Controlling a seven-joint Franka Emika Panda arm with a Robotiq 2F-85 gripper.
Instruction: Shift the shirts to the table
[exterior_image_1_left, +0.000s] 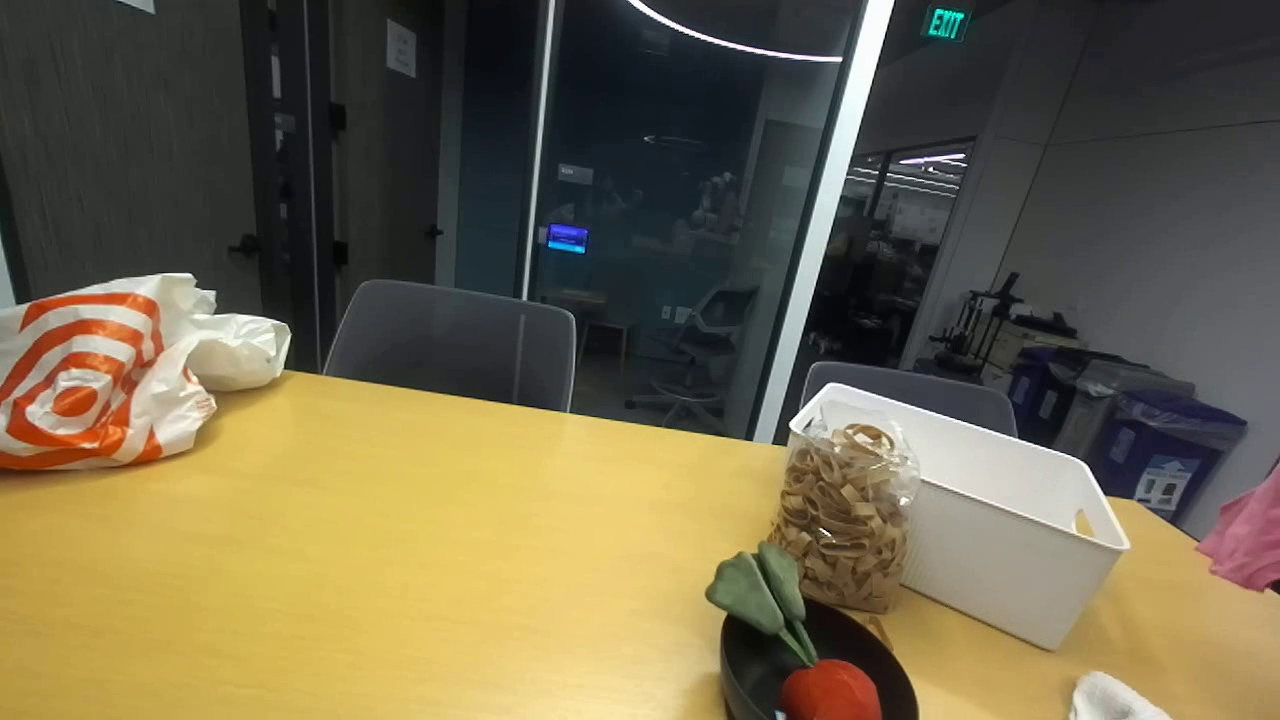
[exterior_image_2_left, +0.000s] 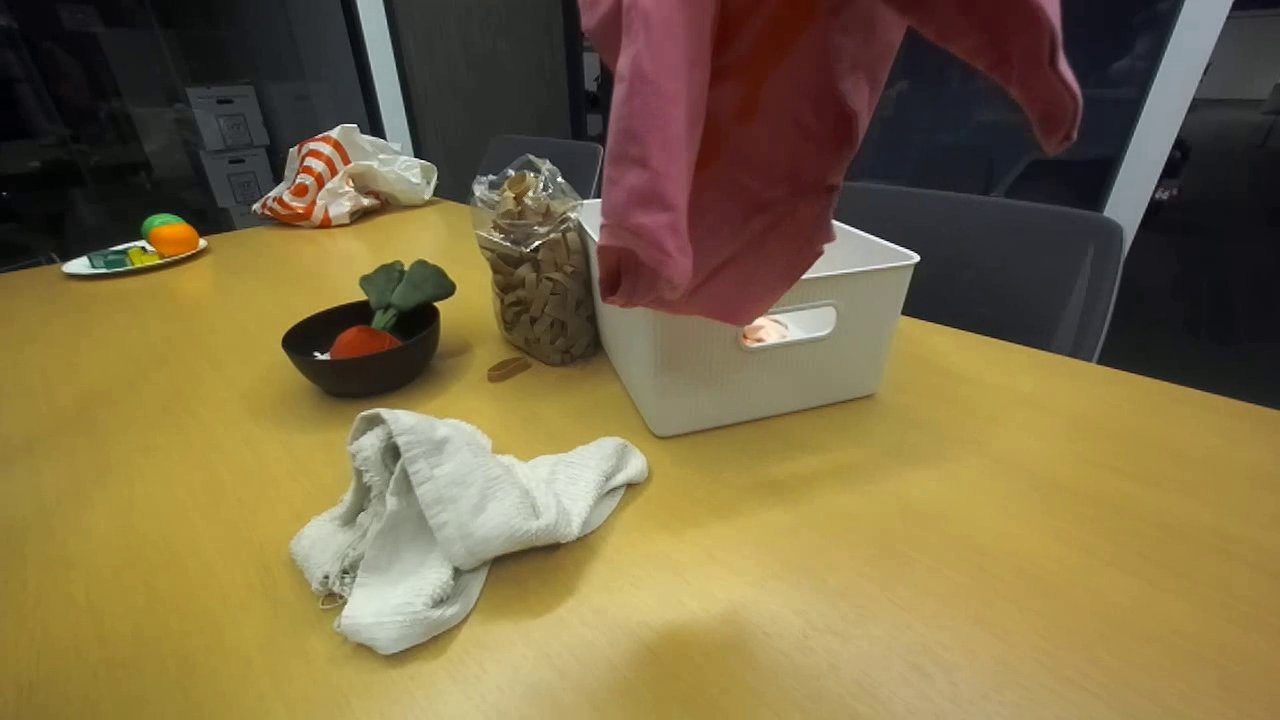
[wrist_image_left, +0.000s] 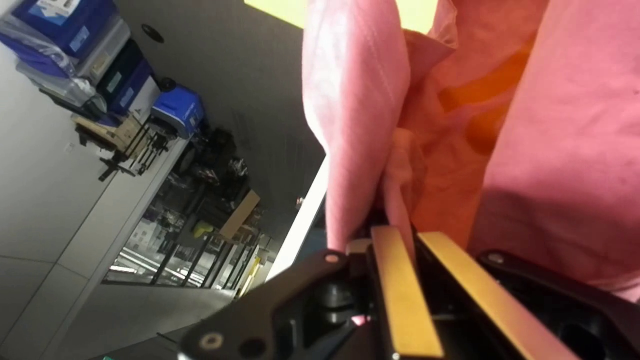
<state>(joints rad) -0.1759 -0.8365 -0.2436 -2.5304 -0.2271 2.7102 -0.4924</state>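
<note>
Pink shirt (exterior_image_2_left: 740, 170) pinched in the tool (wrist_image_left: 409, 240), lower right of the wrist view, hanging upper right in an exterior view, white bin (exterior_image_2_left: 700, 385) partly behind, table (exterior_image_2_left: 950, 520) below.

One pink shirt (exterior_image_2_left: 740, 165), two fingers (wrist_image_left: 407, 295), two chairs (exterior_image_1_left: 450, 345) at the far edge; the surface (exterior_image_2_left: 900, 560) carries one bin (exterior_image_2_left: 740, 385), one bowl (exterior_image_2_left: 370, 375), one red vegetable (exterior_image_2_left: 364, 343), one clear bag (exterior_image_2_left: 540, 285), one loose strip (exterior_image_2_left: 509, 369), one white cloth (exterior_image_2_left: 460, 500), one far-left plate (exterior_image_2_left: 76, 266), one far plastic bag (exterior_image_2_left: 345, 180)
</note>
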